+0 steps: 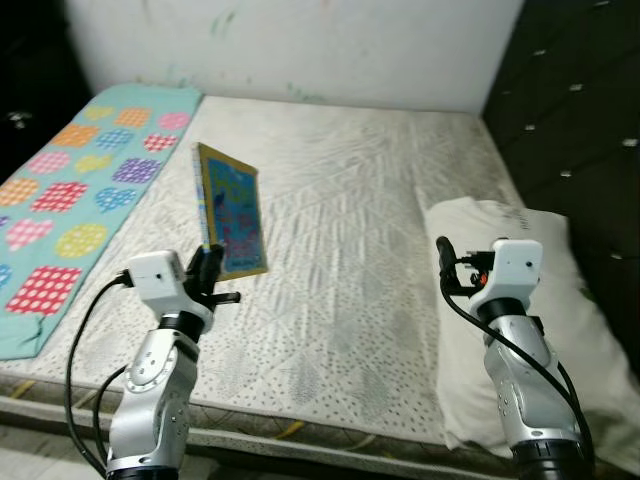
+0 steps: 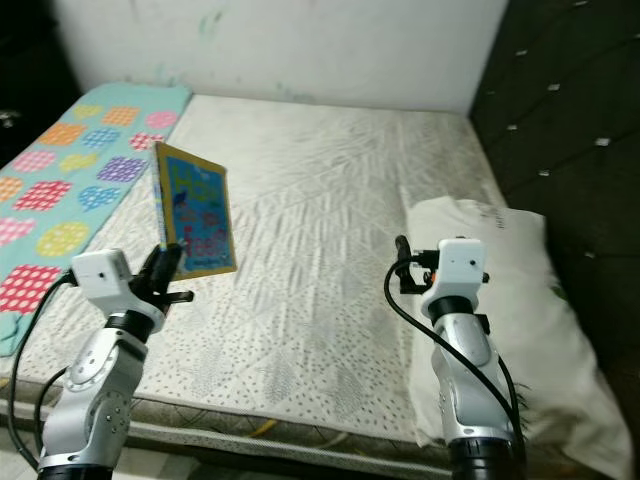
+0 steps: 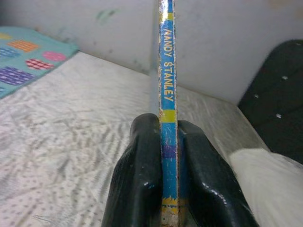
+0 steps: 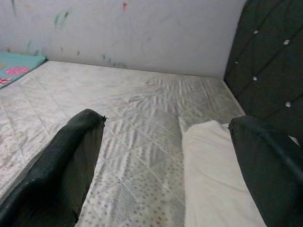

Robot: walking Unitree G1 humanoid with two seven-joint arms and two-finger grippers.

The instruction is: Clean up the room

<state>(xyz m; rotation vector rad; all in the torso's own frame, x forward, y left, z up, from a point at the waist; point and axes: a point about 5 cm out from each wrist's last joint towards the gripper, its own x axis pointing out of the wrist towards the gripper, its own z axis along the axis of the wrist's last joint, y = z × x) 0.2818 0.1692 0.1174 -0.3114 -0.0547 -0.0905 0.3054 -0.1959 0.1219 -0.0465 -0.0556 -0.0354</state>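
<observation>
Blue book (image 1: 230,210) stands upright, pinched in the left gripper (image 3: 163,165) above the mattress (image 1: 380,200) front edge; right gripper (image 4: 165,165) gapes empty. Next, carry it off to storage.

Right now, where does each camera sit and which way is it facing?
Left eye view: on the head, looking forward and down at the mattress; both silver arms show, the left gripper holding the book upright.
Right eye view: the head's other eye, same scene, with the pillow by the right gripper.
Left wrist view: along the left gripper's fingers, clamped on the book's spine, facing the wall.
Right wrist view: along the right gripper's open fingers, over mattress and pillow.
Shared: both wrist views face the same wall.
</observation>
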